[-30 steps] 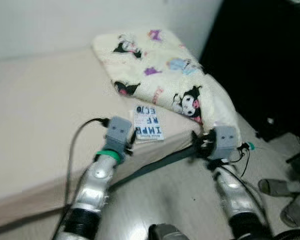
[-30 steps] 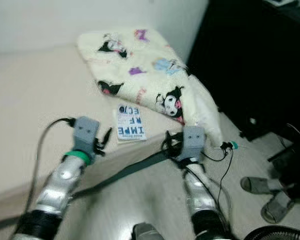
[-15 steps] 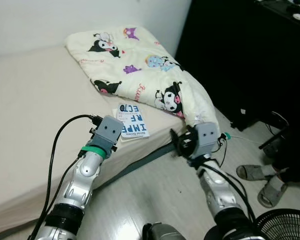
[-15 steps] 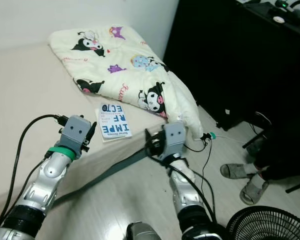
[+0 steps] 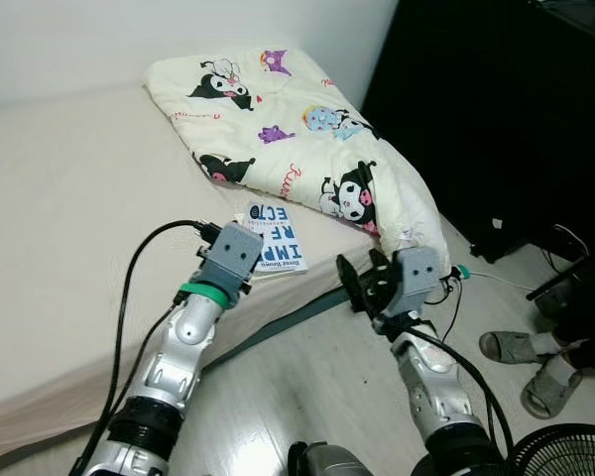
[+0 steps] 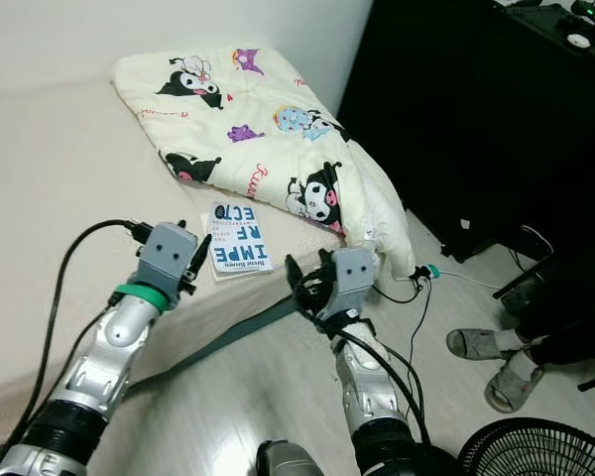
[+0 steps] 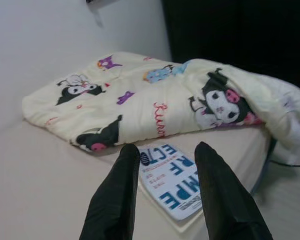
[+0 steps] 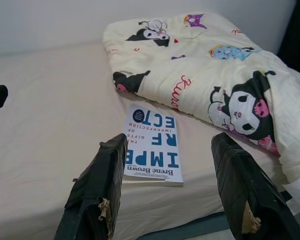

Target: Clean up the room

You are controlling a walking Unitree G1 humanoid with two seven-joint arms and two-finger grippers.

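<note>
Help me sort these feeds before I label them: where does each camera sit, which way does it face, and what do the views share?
Left eye and right eye views: stereo pair on the head, looking forward and down at the bed, folded blanket and book; both silver arms show, left gripper and right gripper.
Left wrist view: on the left wrist, looking along its open black fingers at the book and blanket.
Right wrist view: on the right wrist, looking between its open fingers at the same book.
Shared: every view holds the book beside the blanket.

Left gripper [image 7: 165,187] and right gripper [image 8: 172,187] raised, fingers spread.
</note>
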